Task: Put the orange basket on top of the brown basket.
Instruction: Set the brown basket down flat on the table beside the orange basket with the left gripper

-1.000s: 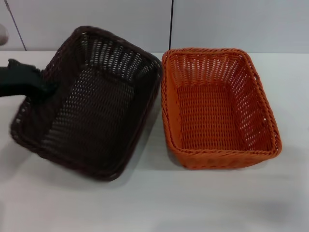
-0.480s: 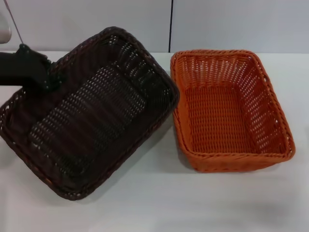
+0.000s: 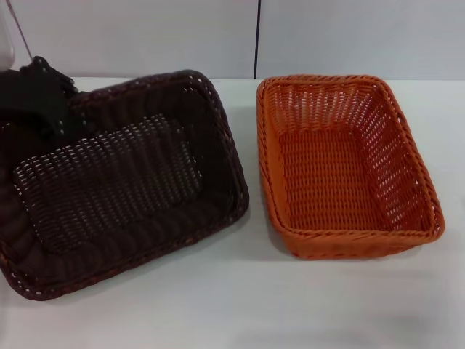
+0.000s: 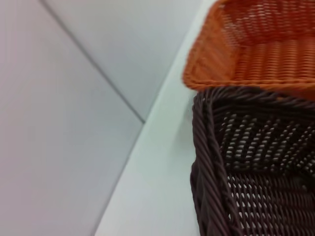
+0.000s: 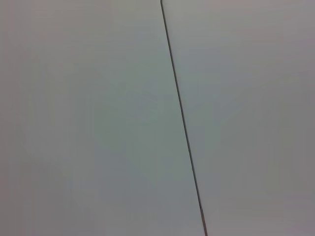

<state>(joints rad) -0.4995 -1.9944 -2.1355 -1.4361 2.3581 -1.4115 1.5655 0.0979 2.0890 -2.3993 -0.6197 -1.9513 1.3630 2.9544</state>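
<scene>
The brown basket [image 3: 116, 189] is on the left of the white table, turned at an angle with its open side tilted toward me. My left gripper [image 3: 54, 120] is at its far left rim and shut on that rim. The orange basket [image 3: 341, 167] stands flat on the table to the right, a small gap away from the brown one. The left wrist view shows a corner of the brown basket [image 4: 256, 167] close up, with the orange basket [image 4: 256, 49] beyond it. My right gripper is out of view; its wrist view shows only wall.
The white table [image 3: 240, 305] reaches a pale wall at the back, with a dark vertical seam [image 3: 256, 36] behind the gap between the baskets. Bare table lies in front of both baskets.
The left gripper has moved farther back with the brown basket's rim. The basket has swung round, its near end going left, and it is tilted more. The orange basket sits slightly further right.
</scene>
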